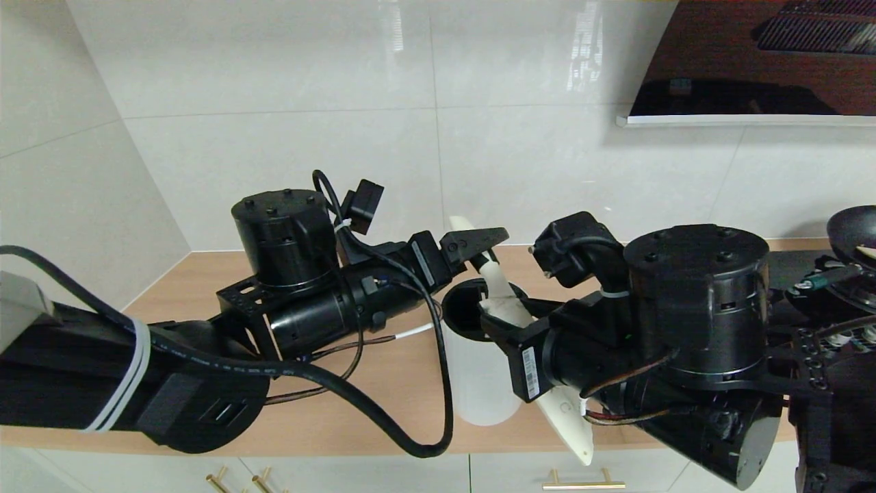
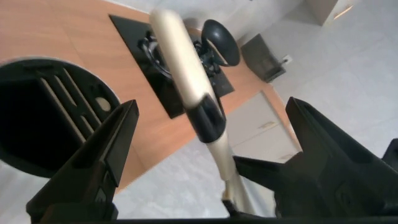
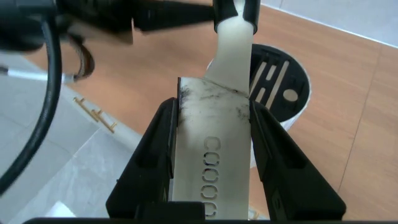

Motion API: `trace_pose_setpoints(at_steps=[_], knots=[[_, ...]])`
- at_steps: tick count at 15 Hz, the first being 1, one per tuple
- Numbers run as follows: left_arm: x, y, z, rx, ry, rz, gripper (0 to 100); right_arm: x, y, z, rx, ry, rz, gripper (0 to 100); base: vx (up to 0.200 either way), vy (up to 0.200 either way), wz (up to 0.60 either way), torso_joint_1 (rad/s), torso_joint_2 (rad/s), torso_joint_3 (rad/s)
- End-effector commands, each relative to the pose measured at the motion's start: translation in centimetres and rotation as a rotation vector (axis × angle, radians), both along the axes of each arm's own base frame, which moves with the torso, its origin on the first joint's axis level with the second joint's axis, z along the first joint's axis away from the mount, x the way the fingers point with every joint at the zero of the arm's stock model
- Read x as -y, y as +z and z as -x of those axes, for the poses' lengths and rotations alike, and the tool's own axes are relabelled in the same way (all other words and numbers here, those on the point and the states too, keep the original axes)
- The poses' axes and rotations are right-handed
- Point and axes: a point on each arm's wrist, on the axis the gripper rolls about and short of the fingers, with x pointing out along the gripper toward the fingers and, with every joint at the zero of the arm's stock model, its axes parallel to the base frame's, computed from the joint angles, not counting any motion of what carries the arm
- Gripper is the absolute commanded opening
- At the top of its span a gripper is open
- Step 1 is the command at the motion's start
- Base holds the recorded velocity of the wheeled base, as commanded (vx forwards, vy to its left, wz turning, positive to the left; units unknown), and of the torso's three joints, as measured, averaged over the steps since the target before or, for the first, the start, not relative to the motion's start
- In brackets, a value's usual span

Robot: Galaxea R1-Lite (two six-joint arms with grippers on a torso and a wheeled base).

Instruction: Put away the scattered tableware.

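Observation:
A white knife (image 1: 567, 414) with a cream handle (image 2: 180, 62) and a black band hangs tilted over the wooden counter (image 1: 205, 274). My right gripper (image 3: 214, 155) is shut on its blade, which has a row of holes. The handle points up and back between the fingers (image 2: 93, 168) of my left gripper (image 2: 211, 155), which stands open on both sides without touching it. Just behind and below the knife stands a white cylindrical holder (image 1: 479, 383) with a black slotted top (image 3: 280, 81).
A black cooktop (image 2: 163, 93) with a dark pan (image 1: 848, 233) lies at the counter's right end, under a range hood (image 1: 753, 61). The tiled wall is close behind. Cabinet fronts with gold handles (image 1: 582, 483) sit below the counter's front edge.

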Motion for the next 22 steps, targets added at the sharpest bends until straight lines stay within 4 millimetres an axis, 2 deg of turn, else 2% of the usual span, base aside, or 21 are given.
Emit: trace_pose_setpoints(at_steps=[1,12,13,22], knots=[[0.39,-0.08,-0.35,-0.007,0.019,0.008,100,-0.19,-0.18,-0.13,-0.001,-0.005,0.002,0,0.0,0.0,0.0,0.0,0.0,0.0],[1.12,-0.09,0.01,-0.004,0.014,0.01,100,-0.52,-0.49,-0.39,0.01,-0.019,-0.007,0,0.0,0.0,0.0,0.0,0.0,0.0],[1.24,-0.19,0.03,-0.007,0.011,0.008,0,-0.52,-0.51,-0.38,0.009,-0.019,-0.006,0,0.0,0.0,0.0,0.0,0.0,0.0],[1.35,-0.34,0.07,-0.007,0.005,0.002,0,-0.55,-0.22,-0.46,0.026,-0.021,-0.03,0,0.0,0.0,0.0,0.0,0.0,0.0]])
